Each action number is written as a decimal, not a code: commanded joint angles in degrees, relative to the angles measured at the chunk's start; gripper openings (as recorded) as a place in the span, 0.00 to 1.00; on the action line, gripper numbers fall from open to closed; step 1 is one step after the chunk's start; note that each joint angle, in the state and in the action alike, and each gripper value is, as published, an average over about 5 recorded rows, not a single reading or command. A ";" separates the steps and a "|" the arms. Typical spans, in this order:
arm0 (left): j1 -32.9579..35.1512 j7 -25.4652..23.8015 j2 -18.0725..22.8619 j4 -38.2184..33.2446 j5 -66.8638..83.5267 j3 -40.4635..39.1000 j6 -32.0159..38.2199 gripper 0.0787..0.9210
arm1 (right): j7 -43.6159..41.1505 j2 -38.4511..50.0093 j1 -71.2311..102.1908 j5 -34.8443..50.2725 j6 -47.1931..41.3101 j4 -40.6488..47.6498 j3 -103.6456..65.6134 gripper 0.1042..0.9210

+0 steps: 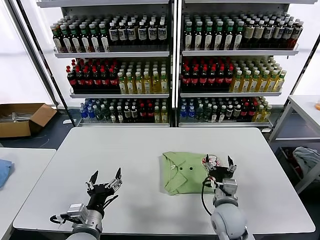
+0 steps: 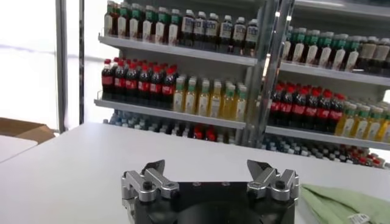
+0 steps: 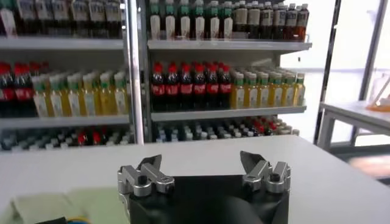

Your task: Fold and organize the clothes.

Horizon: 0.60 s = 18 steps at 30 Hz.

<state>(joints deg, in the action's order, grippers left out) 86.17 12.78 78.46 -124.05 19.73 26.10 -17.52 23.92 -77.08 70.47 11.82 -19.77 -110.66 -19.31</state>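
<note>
The light green polo shirt (image 1: 184, 172) lies folded on the white table (image 1: 140, 150), right of centre, its collar to the left and its red-and-white patch (image 1: 211, 161) at the right edge. My right gripper (image 1: 218, 163) is open and empty, over the shirt's right edge by the patch. My left gripper (image 1: 105, 177) is open and empty near the table's front left, well apart from the shirt. The shirt's edge shows in the left wrist view (image 2: 341, 204) and the right wrist view (image 3: 67, 206).
Shelves of bottles (image 1: 170, 65) stand behind the table. A cardboard box (image 1: 22, 119) lies on the floor at far left. A blue cloth (image 1: 4, 170) rests on a side table at left. A grey-white cloth heap (image 1: 306, 159) sits at right.
</note>
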 commanded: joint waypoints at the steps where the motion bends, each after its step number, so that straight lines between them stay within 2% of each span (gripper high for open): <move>1: -0.98 -0.59 -0.10 1.71 -1.65 0.34 4.15 0.88 | -2.16 4.37 12.08 -6.92 -0.59 -7.25 -6.15 0.88; 5: -0.64 -2.03 -0.42 1.50 -5.62 0.34 5.04 0.88 | -1.82 3.57 12.57 -6.15 -0.70 -8.41 -6.75 0.88; 18: -2.32 -1.14 -1.11 2.82 -3.92 1.04 4.92 0.88 | -1.43 2.59 11.74 -6.39 -1.83 -8.27 -6.24 0.88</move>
<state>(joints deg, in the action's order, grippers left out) 84.83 11.96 77.46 -121.89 16.55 26.88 -13.49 22.65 -75.15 80.16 6.49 -21.01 -117.38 -24.25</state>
